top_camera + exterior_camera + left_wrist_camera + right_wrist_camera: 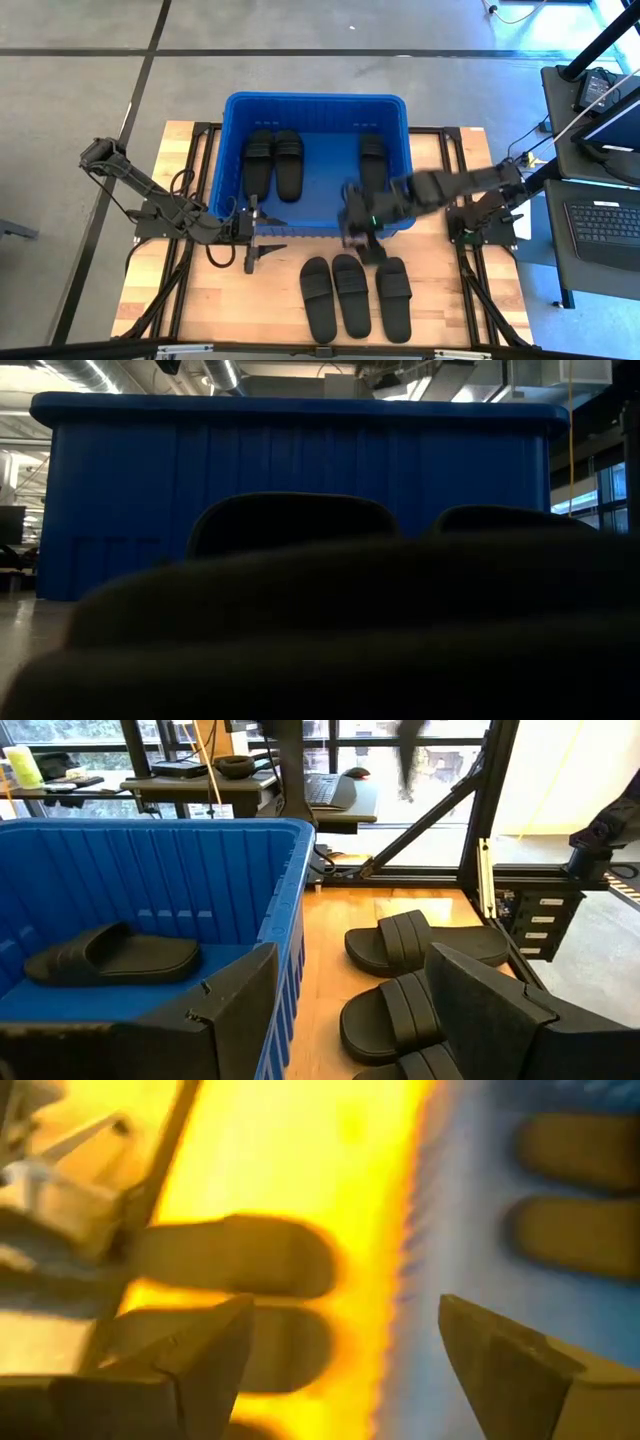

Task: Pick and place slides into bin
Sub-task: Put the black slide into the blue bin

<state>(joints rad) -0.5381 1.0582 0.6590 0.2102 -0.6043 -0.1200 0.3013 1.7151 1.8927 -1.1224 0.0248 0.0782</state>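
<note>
We see three slides [355, 296] on table [440, 310] near front edge, just before bin [316, 102]. Three more slides [273, 163] lie inside bin. Right gripper [358, 232] above bin's front wall, fingers spread, holding nothing. Left gripper [252, 243] by same wall, left of centre, fingers spread, empty.

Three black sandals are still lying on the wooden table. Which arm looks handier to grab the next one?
Probably the right. Its open right gripper hangs at the bright-blue plastic bin's front wall, just above the three matte black slide sandals. The left gripper, also open, sits farther to their side.
</note>
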